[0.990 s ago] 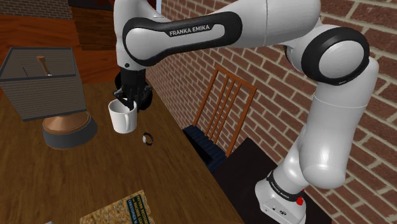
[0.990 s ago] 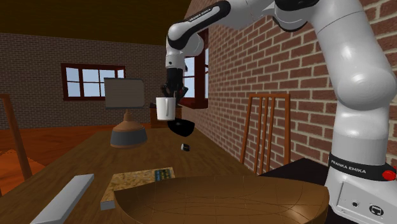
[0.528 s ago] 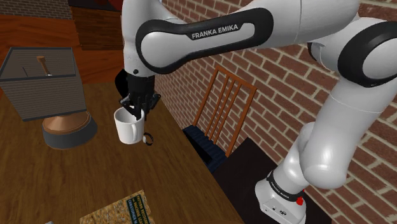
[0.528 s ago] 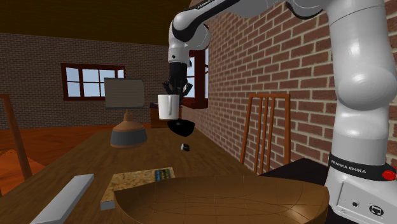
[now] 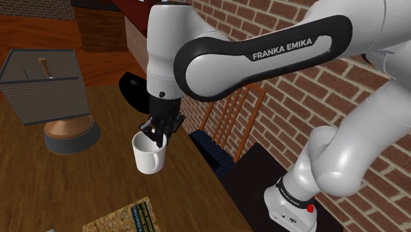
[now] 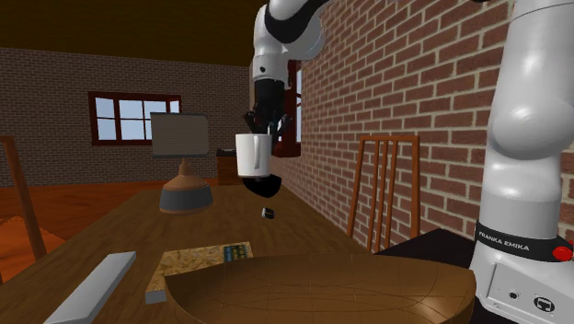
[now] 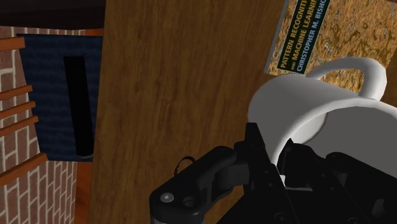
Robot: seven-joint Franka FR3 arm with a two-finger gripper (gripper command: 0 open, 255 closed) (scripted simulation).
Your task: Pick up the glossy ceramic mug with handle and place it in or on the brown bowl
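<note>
A white glossy mug [image 5: 149, 156] hangs in the air over the wooden table [image 5: 59, 191], upright, its handle turned to the side. My black gripper [image 5: 160, 132] is shut on its rim from above, one finger inside and one outside. In the second exterior view the mug [image 6: 252, 155] hangs under the gripper [image 6: 261, 129], well above the table. The wide brown bowl [image 6: 350, 285] lies in that view's foreground, nearer than the mug. The wrist view has the mug [image 7: 318, 108] clasped by the gripper [image 7: 277, 149], with the table far below.
A lamp with a brown base [image 5: 71, 135] and grey shade [image 5: 46, 82] stands at the shoulder view's left. A black bowl [image 6: 262, 186] and a small dark ring [image 6: 268, 214] lie past the mug. A book [image 5: 128, 217], a grey bar [image 6: 92, 290], a wooden chair [image 5: 230, 112] and the brick wall [image 5: 290, 92] are also here.
The arm has carried the held mug down and to the right in the shoulder view, toward the near end of the table. The grip stays unchanged.
</note>
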